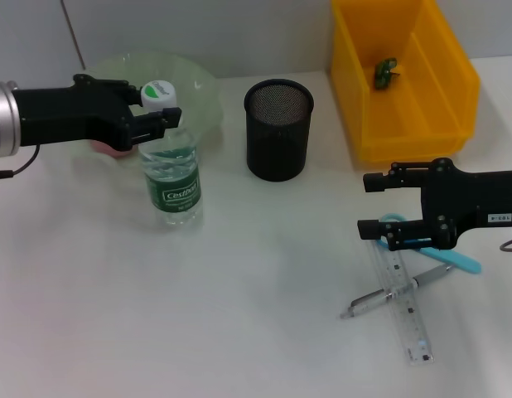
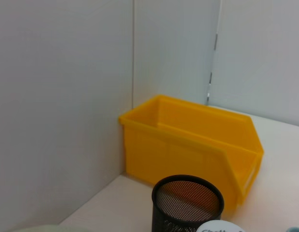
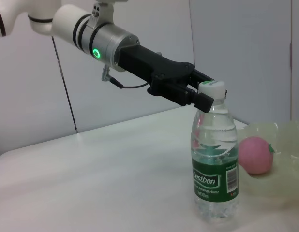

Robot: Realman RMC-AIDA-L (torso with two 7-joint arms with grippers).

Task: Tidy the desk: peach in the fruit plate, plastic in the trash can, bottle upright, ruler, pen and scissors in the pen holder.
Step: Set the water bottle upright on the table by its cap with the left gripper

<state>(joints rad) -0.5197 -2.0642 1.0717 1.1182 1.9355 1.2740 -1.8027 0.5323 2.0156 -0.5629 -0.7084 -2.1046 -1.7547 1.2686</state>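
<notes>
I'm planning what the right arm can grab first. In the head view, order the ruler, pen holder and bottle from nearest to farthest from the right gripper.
1. Ruler: directly under and just in front of the right gripper, on the robot's right.
2. Pen holder: mid-table, farther back, toward the left.
3. Bottle: far left, upright, with the left gripper at its neck.

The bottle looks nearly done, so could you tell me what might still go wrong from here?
The bottle stands upright with the left gripper closed around its neck under the cap; a sideways pull on release could tip it, since it is tall and narrow. It also stands close to the fruit plate holding the peach, so a fall might knock them. The right gripper hovers over the crossed ruler, pen and scissors, so it could catch the wrong item.
</notes>
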